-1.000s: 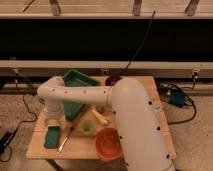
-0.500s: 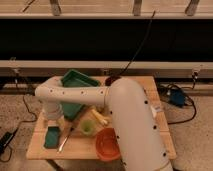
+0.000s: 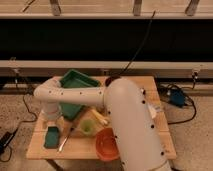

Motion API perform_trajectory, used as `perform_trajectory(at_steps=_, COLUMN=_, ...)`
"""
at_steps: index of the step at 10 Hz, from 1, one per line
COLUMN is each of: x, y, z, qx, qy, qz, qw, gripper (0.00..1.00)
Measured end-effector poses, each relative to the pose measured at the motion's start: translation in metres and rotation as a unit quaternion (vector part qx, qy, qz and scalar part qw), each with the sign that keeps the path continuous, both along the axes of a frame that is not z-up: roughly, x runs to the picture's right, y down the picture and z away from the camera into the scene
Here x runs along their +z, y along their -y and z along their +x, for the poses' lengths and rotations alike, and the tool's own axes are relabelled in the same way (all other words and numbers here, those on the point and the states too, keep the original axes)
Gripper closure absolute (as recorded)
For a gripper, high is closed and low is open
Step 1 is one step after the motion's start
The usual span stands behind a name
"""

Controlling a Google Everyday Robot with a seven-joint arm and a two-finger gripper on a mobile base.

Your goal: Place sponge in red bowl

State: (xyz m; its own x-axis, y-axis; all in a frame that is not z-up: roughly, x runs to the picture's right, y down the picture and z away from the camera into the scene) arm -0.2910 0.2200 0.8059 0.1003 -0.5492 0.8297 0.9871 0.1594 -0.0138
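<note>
The teal-green sponge is at the table's front left corner. My gripper hangs straight down from the white forearm, right above the sponge and at its top edge; I cannot tell if it touches or holds it. The orange-red bowl stands at the table's front edge, right of the sponge and partly behind my big white arm segment.
A large green tray lies at the back left of the wooden table. A small pale-green cup and a yellowish piece sit mid-table. A thin utensil lies between sponge and cup. A dark bowl is at the back.
The arm's elbow and wrist have shifted slightly over the table's left side. The sponge stays at the front left corner under the gripper.
</note>
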Motion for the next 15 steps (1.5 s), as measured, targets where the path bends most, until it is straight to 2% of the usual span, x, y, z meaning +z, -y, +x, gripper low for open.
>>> perform_trajectory(at_steps=6, x=0.011, y=-0.014, z=-0.002, qx=-0.017, qy=-0.008, qz=-0.014, qw=0.9997, gripper=0.37)
perform_trajectory(at_steps=7, x=0.012, y=-0.016, z=-0.002, qx=-0.021, qy=-0.01, qz=-0.015, qw=0.9996, gripper=0.44)
perform_trajectory(at_steps=9, x=0.011, y=-0.019, z=-0.001, qx=-0.024, qy=-0.013, qz=-0.017, qw=0.9995, gripper=0.65)
perform_trajectory(at_steps=12, x=-0.009, y=-0.008, z=0.002, qx=-0.009, qy=-0.004, qz=-0.005, qw=0.9999, gripper=0.95)
perform_trajectory(at_steps=13, x=-0.02, y=-0.002, z=0.004, qx=-0.003, qy=0.0, qz=0.002, qw=1.0, gripper=0.99)
perform_trajectory(at_steps=15, x=-0.047, y=0.015, z=0.009, qx=0.009, qy=0.005, qz=0.02, qw=0.9997, gripper=1.0)
